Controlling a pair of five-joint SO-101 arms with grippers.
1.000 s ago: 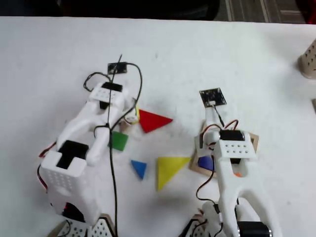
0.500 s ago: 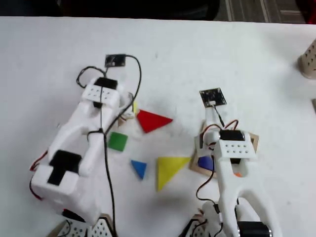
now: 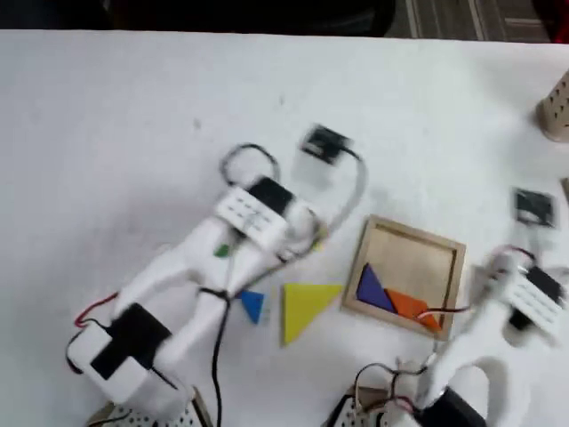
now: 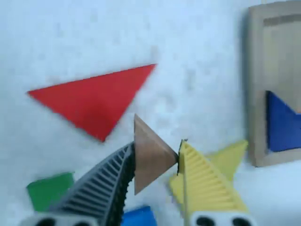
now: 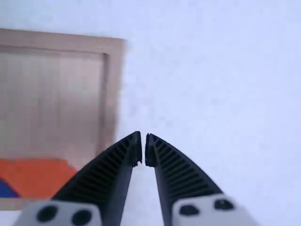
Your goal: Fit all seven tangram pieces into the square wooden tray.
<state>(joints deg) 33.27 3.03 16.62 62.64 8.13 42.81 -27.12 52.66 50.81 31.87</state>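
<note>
My left gripper [image 4: 155, 151] is shut on a small brown triangle [image 4: 150, 160], held above the table between the red triangle [image 4: 94, 101] and the big yellow triangle [image 4: 228, 157]. The green square [image 4: 49, 190] and the small blue triangle [image 4: 138, 217] lie close under the fingers. The square wooden tray [image 3: 411, 229] holds a dark blue triangle [image 3: 372, 289] and an orange piece [image 3: 411, 307]. My right gripper [image 5: 143, 149] is shut with nothing in it, just off the tray's edge [image 5: 113, 89]. In the high view the left arm [image 3: 253, 213] covers the red triangle.
The big yellow triangle [image 3: 307, 304] and small blue triangle [image 3: 252, 304] lie left of the tray. A perforated beige object [image 3: 556, 107] stands at the table's far right edge. The right arm [image 3: 532, 301] sits right of the tray. Open white tabletop stretches behind.
The left arm has swung right toward the tray with the small triangle in its gripper. The right arm has moved off the tray to the right, uncovering it.
</note>
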